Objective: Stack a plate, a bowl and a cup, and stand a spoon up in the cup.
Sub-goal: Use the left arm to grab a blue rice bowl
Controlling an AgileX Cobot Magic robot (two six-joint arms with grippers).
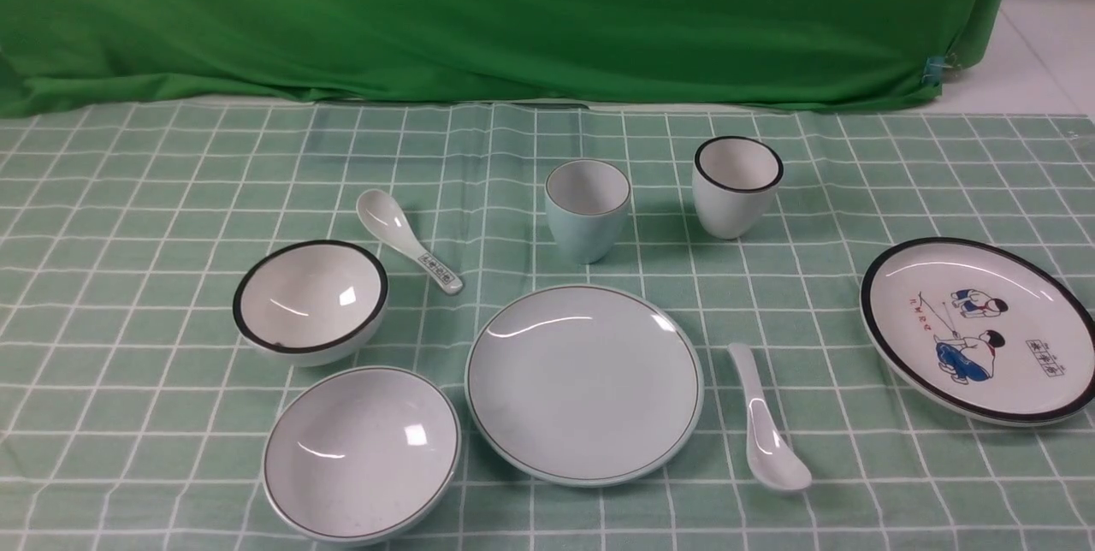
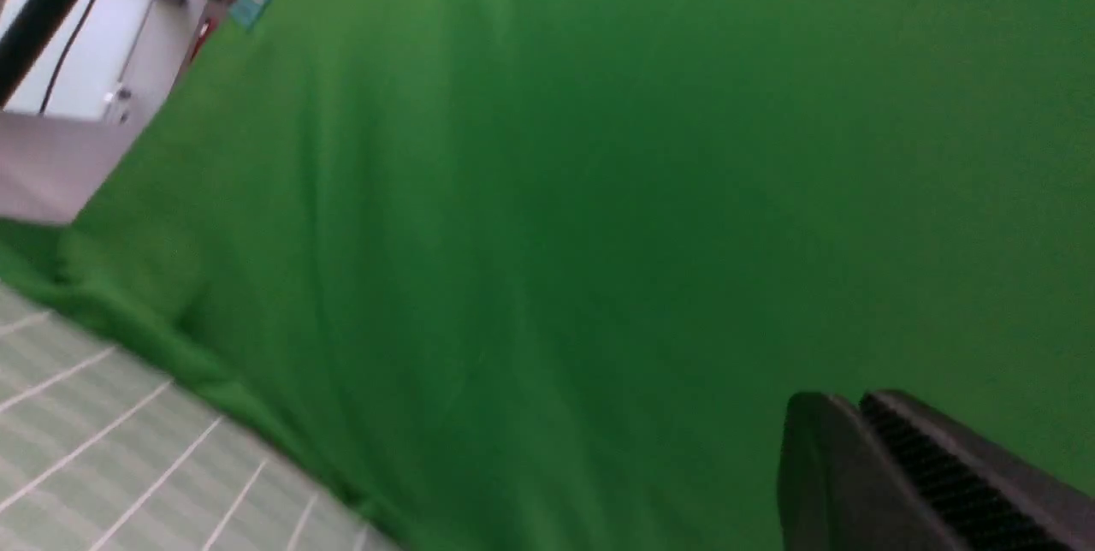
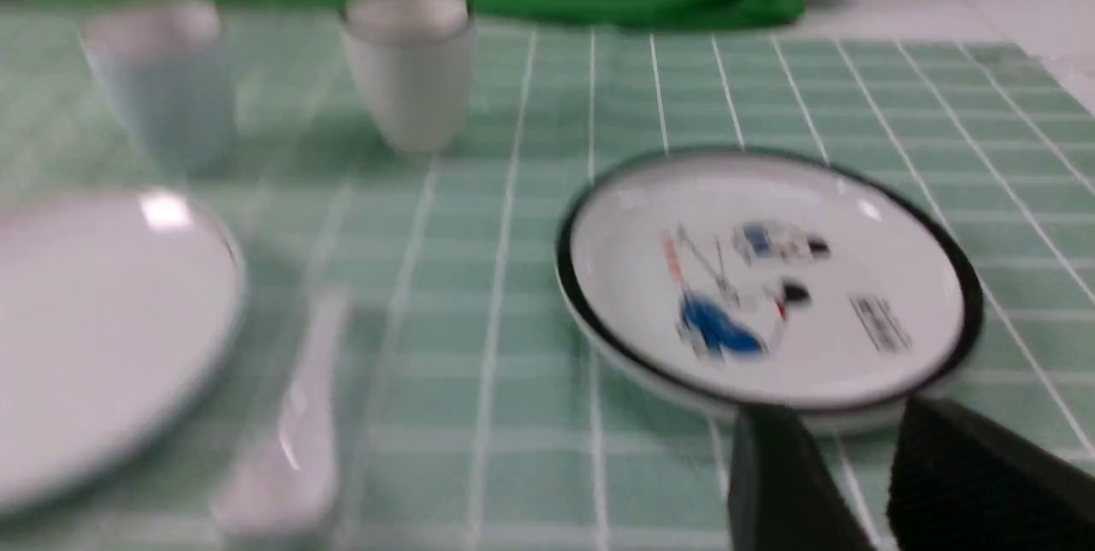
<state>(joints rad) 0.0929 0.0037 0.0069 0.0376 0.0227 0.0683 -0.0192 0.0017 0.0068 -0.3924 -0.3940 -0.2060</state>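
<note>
Nothing stacked. Plate [image 1: 584, 384] centre of tabletop [image 1: 128, 192]; bowl [image 1: 361, 453] just left, cup [image 1: 588, 209] behind, spoon [image 1: 766, 423] right. Left claw [image 2: 843, 404] closed, empty; right claw [image 3: 847, 423] part-open, empty, near cartoon plate [image 3: 907, 260]. Risk: right claw taking cartoon plate for plain one; glossy spoon slipping.

The left pincer [image 2: 843, 404] and the right pincer [image 3: 843, 424] are matte black, with wedge-shaped fingers [image 3: 774, 482] and finely ribbed inner pads [image 2: 941, 465].
</note>
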